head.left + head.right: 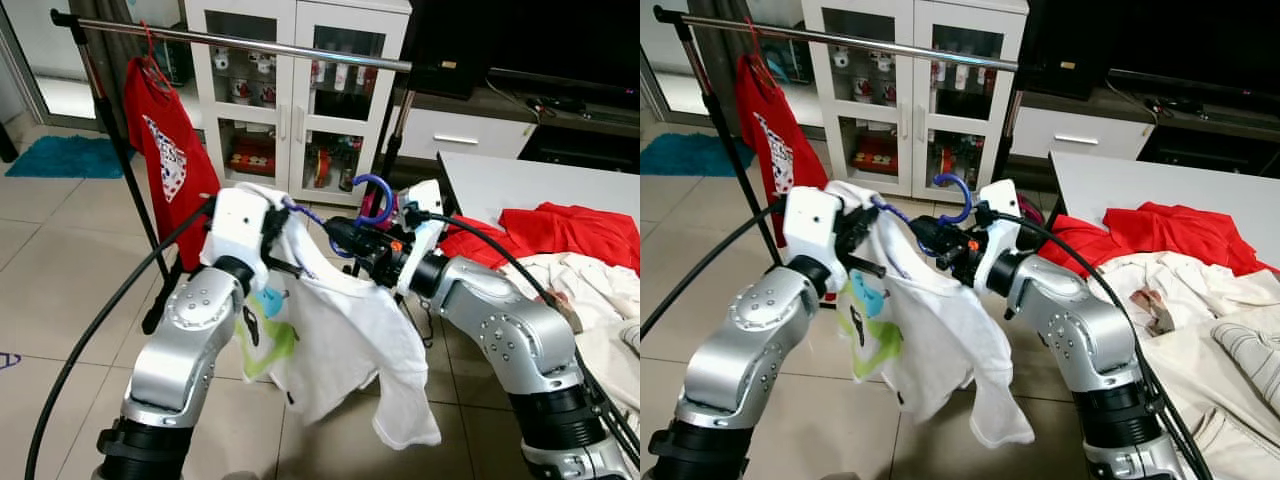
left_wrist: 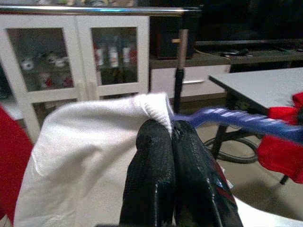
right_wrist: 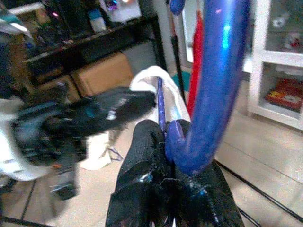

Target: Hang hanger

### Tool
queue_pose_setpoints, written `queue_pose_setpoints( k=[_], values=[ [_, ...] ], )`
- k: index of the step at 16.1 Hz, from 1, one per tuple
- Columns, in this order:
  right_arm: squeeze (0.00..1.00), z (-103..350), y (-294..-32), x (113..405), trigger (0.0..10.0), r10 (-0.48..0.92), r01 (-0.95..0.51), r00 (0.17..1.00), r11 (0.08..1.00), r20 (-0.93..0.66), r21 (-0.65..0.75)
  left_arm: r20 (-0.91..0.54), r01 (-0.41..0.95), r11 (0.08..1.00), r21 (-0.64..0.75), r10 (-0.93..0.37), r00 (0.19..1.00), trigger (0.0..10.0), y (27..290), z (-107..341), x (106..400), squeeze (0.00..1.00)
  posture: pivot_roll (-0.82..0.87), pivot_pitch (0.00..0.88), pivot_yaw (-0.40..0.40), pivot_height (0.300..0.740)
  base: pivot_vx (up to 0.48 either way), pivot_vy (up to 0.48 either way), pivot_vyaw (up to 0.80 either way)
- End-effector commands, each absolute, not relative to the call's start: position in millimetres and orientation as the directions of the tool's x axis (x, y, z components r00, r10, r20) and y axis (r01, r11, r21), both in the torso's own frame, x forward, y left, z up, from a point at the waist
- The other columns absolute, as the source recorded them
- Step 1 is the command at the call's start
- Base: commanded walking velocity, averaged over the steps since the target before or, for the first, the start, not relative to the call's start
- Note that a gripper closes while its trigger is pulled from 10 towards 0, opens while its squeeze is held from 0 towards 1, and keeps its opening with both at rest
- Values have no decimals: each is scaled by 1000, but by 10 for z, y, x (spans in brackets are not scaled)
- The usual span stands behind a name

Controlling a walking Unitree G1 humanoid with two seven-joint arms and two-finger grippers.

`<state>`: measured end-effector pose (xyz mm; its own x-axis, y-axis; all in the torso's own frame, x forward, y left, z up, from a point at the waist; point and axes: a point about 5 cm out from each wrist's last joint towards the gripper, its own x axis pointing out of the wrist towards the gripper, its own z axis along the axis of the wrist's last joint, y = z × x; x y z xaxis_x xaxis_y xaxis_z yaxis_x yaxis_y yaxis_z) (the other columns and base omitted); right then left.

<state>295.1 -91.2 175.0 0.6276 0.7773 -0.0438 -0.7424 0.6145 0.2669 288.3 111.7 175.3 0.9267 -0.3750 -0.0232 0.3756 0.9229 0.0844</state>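
"Where's the hanger (image 1: 372,203) right now?"

"Up in front of the robot's chest, between the two arms and below the rail (image 1: 240,42). It's blue, its hook curling upward, and a white T-shirt (image 1: 340,340) with a green and blue print is draped over it, hanging down toward the tiled floor (image 1: 60,300)."

"Who's got hold of it?"

"Both of them. The right gripper (image 3: 165,137) has its two black fingers pressed together at the base of the hook. The left gripper (image 2: 171,135) is pinched tight on the white cloth at one end, right where the blue arm of the hanger comes out of the fabric."

"And the rail itself?"

"A silver bar on black stands, running across behind them. A red shirt (image 1: 168,150) already hangs on a red hanger near its left end. The blue hook is lower than the bar, not touching it."

"What else is about?"

"A white glass-door cabinet (image 1: 300,90) behind the rail, a teal mat (image 1: 60,157) on the floor to the left, and a white table (image 1: 520,180) on the right with red cloth (image 1: 570,230) and pale clothes (image 1: 590,290) heaped on it."
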Motion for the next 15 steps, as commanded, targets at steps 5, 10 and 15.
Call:
queue_pose_setpoints(
  k=[5,10,15],
  values=[
    [0,1727,-884,2957,10000,783,-762,616,620,-87,185,31,413,902,127,-420,907,0,1033,1862,2846,0,114,0,-92,740,0,0,0],
    [0,1808,-931,3044,10000,748,-725,663,651,-27,224,-23,519,849,100,-519,854,0,931,1778,2748,0,114,0,-99,740,0,0,0],
    [0,1862,-924,3072,10000,743,-722,669,646,13,249,-54,491,863,120,-489,871,0,991,1737,2764,0,116,0,-96,740,0,0,0]
  ],
)
